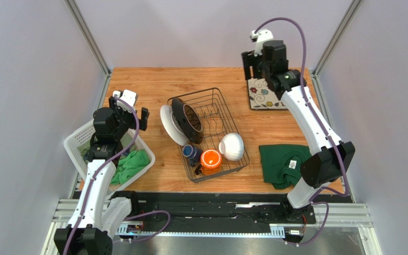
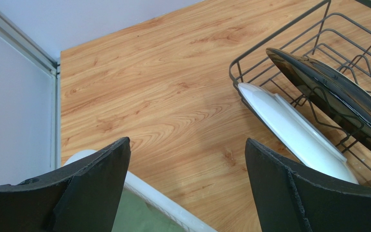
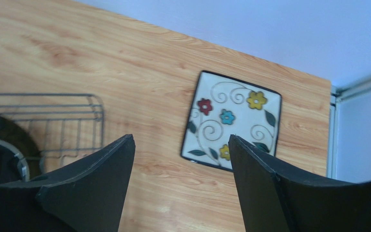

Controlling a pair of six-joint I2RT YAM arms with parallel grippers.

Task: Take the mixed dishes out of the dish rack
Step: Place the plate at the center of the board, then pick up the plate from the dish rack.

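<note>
The black wire dish rack (image 1: pixel 218 102) sits mid-table. A round white plate (image 1: pixel 167 125) and a dark round plate (image 1: pixel 186 120) lean upright at its left end; both show in the left wrist view, white plate (image 2: pixel 294 130) and dark plate (image 2: pixel 332 92). A dark blue mug (image 1: pixel 192 153), an orange mug (image 1: pixel 211 160) and a white ribbed bowl (image 1: pixel 231 146) sit at its near end. The square cream floral plate (image 3: pixel 233 118) lies flat on the table at the back right. My right gripper (image 3: pixel 181 150) is open and empty above the table beside it. My left gripper (image 2: pixel 187 159) is open and empty left of the rack.
A white slotted basket (image 1: pixel 78 141) with a green cloth (image 1: pixel 131 164) stands at the left, its rim (image 2: pixel 158 198) under my left gripper. Another green cloth (image 1: pixel 283 162) lies at the near right. Bare wood lies between the rack (image 3: pixel 76 96) and the floral plate.
</note>
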